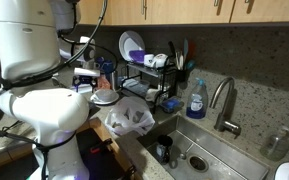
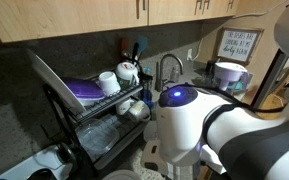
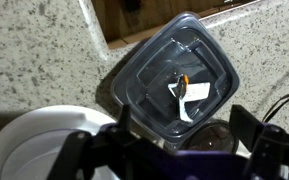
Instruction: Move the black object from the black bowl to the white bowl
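Note:
In the wrist view a black square container (image 3: 174,70) sits on the speckled counter, with a white and orange scrap inside it. A white bowl (image 3: 29,145) lies at the lower left, beside the container. A dark round object (image 3: 206,135) lies just below the container's near corner, between my fingers; I cannot tell what it is. My gripper (image 3: 184,118) is open and empty, hovering above the container's near edge. In the second exterior view the gripper is out of sight.
A dish rack (image 1: 149,75) with plates stands behind, and also shows in an exterior view (image 2: 99,105). A sink (image 1: 199,150) with a faucet (image 1: 222,100) and a blue soap bottle (image 1: 196,98) lies beside the work spot. A crumpled clear plastic item (image 1: 129,118) lies near the sink.

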